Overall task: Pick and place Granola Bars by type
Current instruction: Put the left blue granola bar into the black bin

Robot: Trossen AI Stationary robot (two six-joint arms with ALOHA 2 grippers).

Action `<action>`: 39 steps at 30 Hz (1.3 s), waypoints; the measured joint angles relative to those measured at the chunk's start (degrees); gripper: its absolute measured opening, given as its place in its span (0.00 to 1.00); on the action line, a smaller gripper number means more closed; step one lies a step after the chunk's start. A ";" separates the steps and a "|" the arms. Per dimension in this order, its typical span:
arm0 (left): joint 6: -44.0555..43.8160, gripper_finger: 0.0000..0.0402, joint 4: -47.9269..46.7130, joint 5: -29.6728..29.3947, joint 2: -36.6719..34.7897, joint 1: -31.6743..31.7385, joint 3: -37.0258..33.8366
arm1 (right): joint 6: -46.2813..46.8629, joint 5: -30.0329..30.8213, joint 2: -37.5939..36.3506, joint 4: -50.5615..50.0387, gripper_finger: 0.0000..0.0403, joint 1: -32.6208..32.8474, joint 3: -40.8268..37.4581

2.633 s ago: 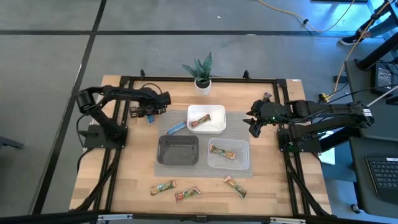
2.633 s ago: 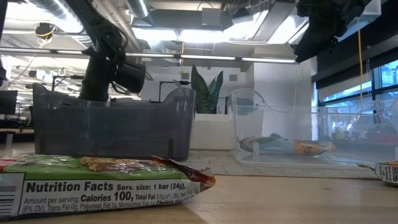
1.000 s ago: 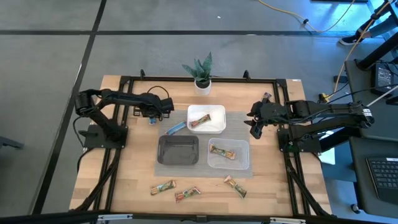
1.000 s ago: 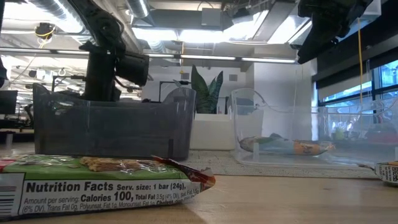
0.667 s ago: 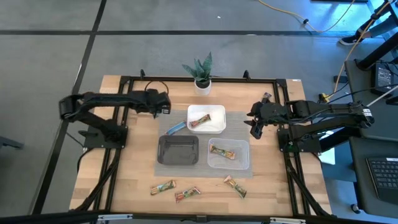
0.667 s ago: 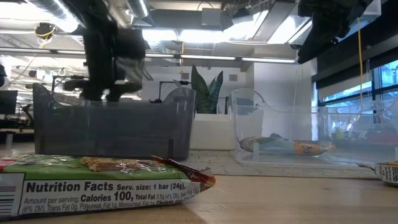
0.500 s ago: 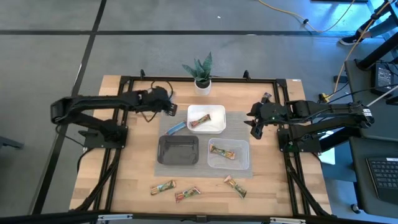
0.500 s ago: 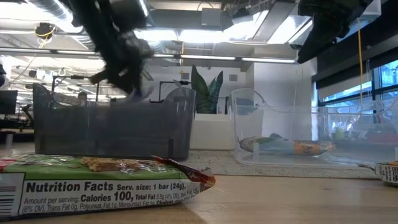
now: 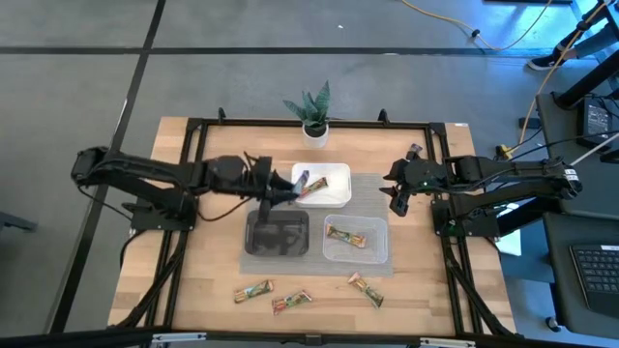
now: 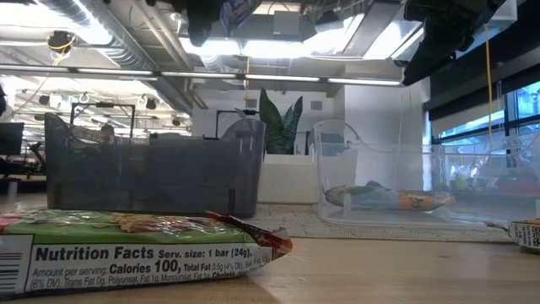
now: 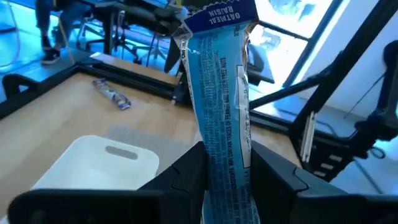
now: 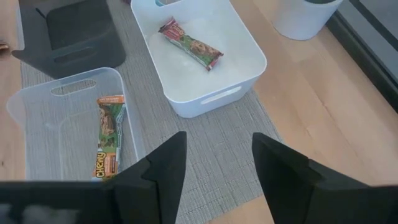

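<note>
Gripping a blue oatmeal-raisin bar upright, left gripper hovers beside white tray; label legible only at wrist; right gripper open.

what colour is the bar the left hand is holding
Blue with white print bar, clearest in the left wrist view.

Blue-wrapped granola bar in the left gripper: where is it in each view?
High: blue-wrapped granola bar over the black tray's far edge.
Low: top edge, above the black tray.
Left wrist: centre, between the gripper's fingers.
Right wrist: not in it.
Shared landmark: black tray.
</note>
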 joint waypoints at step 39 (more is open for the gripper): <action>-2.60 0.25 -52.55 -0.80 30.42 -10.92 21.97 | -0.04 13.62 0.04 7.79 0.46 0.00 0.01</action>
